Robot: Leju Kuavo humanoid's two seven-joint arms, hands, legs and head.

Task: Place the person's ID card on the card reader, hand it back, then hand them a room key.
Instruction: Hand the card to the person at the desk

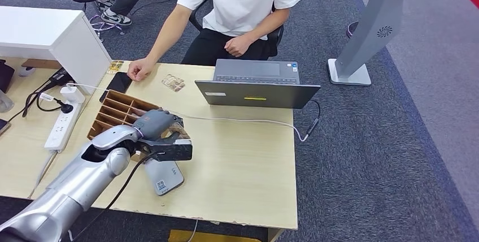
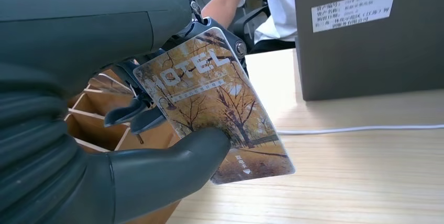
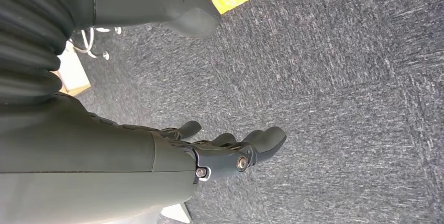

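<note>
A hotel key card (image 2: 209, 109) is pinched between thumb and fingers of the left hand (image 1: 161, 132), above the wooden card organizer (image 1: 116, 113) and card reader (image 1: 162, 177). The right hand (image 3: 230, 153) hangs empty, fingers loosely apart, over grey carpet (image 3: 340, 77). A slip is judged possible, since the thumb covers little of the glossy card. The wooden desk (image 1: 243, 168) carries a laptop (image 1: 257, 92); the person's hand (image 1: 138, 71) rests well apart.

The grey thumb (image 2: 173, 164) covers part of the autumn-printed hotel key card (image 2: 209, 98), below its name; the card's small print is illegible.

One laptop (image 1: 257, 83), one power strip (image 1: 63, 123)
</note>
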